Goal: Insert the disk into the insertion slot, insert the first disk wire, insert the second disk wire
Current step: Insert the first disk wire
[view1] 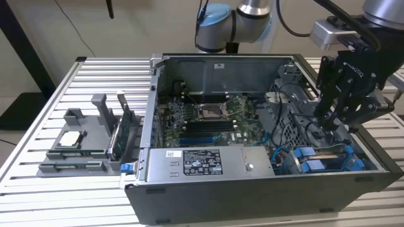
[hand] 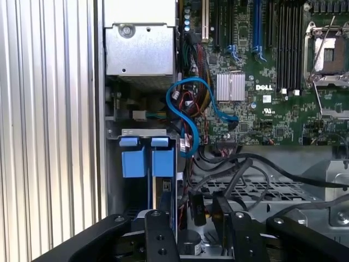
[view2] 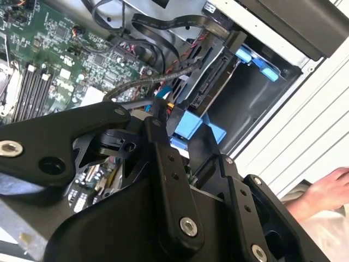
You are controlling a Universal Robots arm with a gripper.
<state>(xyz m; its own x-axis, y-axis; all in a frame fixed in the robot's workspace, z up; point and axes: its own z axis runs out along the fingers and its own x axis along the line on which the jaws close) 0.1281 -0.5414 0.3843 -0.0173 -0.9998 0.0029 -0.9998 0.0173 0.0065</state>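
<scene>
Over the insertion slot (hand: 143, 132), at the exterior view's right end of the open computer case (view1: 252, 198): gripper (view1: 341, 126), pointing down among the cables, fingers (hand: 158, 229) apart with a clear gap. Between them in the first wrist view, a small black plug (hand: 196, 210), probably the end of a disk wire. Too narrow to span that gap, so seemingly not clamped, and impossible to tell whether touching either pad. Near the fingertips, the disk (view1: 311, 160) in its blue frame, seated in the slot, with its connector edge seemingly turned toward the case interior. By the look of it, disk step done and wire work in hand. Plenty to go wrong in such a crowded spot. Close by, a looping blue cable (hand: 171, 105) and several loose black cables (hand: 245, 164) draped across a perforated metal panel (hand: 256, 188). Easy to hook on a spread finger and drag taut, perhaps tugging something off the motherboard (hand: 262, 82). With the plug loose or skewed between the pads, likely to meet the disk's socket off line and jam, bend, or slip out sideways. Too hard a push, and risk of shifting the blue frame in its bay. Outside the case wall in the second wrist view, a person's hand (view2: 322, 191), near enough to call for caution during any swing of the arm.
</scene>
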